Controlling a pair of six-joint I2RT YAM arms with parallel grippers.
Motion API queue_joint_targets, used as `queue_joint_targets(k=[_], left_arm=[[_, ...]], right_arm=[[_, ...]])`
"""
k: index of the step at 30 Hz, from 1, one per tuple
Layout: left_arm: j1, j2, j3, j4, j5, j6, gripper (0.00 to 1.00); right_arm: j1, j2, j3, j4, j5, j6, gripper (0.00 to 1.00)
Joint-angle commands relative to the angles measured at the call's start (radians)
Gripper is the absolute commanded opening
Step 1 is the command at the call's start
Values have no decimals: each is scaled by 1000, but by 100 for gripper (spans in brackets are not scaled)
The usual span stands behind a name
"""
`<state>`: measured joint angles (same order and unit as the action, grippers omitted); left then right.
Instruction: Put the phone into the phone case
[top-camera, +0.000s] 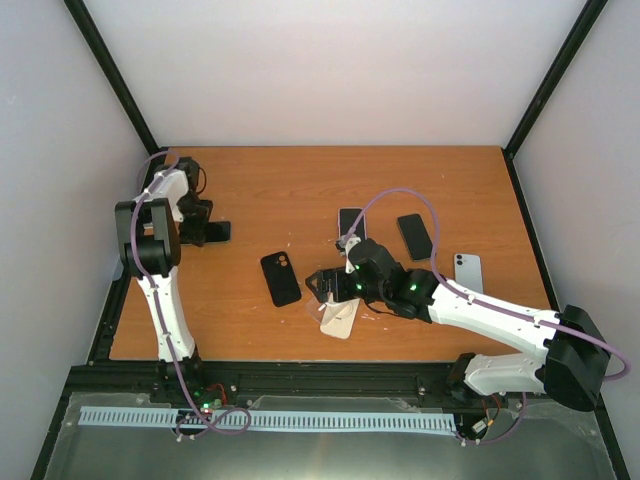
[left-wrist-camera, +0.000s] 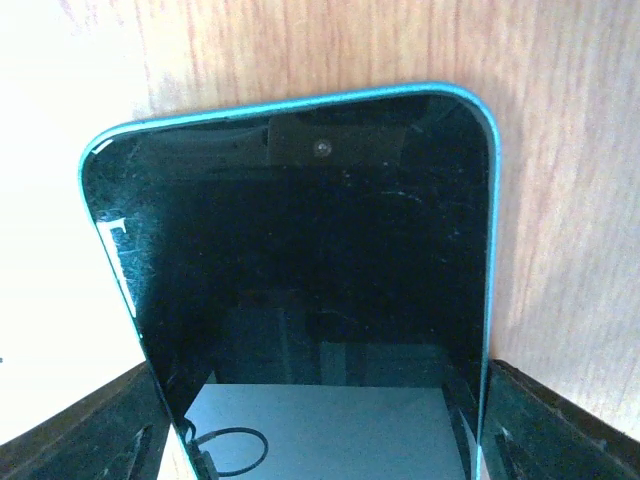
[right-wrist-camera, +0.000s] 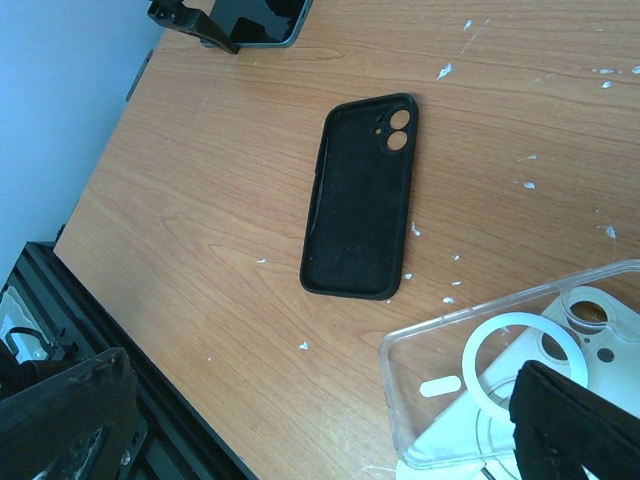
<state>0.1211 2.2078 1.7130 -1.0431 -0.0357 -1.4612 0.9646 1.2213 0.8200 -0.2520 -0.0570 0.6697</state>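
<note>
The phone (left-wrist-camera: 300, 250) lies hard by the table's (top-camera: 300, 180) left edge, the left claw (top-camera: 203, 232) astride it, whether pinching I cannot tell; the black case (right-wrist-camera: 360, 195) sits mid-table, bare wood all round; the right claw (right-wrist-camera: 325, 420) gapes wide above a clear case (right-wrist-camera: 480, 350); spare phones (top-camera: 414, 236) lie beyond; pale walls (top-camera: 350, 70) close in.

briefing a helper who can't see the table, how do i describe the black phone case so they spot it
On the wooden table, look just left of centre. The black phone case lies flat there, hollow side up. Unlike the clear case to its right, it is opaque black, with two round camera holes showing the wood beneath.
</note>
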Motion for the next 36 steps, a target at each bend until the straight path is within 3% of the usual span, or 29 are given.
queue_joint_targets(k=[1, 5, 20, 30, 36], left_arm=[[10, 39, -2, -33, 34, -12, 79], [9, 9, -51, -2, 45, 26, 72], [-28, -262, -428, 174, 90, 280, 67], [-182, -441, -505, 201, 101, 431, 65], [-296, -539, -535, 222, 65, 430, 65]], right_arm=[[0, -8, 1, -6, 32, 0, 100], [0, -16, 2, -13, 45, 1, 100], [-3, -29, -14, 25, 19, 34, 100], [-4, -64, -29, 14, 46, 43, 100], [-6, -59, -54, 50, 38, 75, 100]])
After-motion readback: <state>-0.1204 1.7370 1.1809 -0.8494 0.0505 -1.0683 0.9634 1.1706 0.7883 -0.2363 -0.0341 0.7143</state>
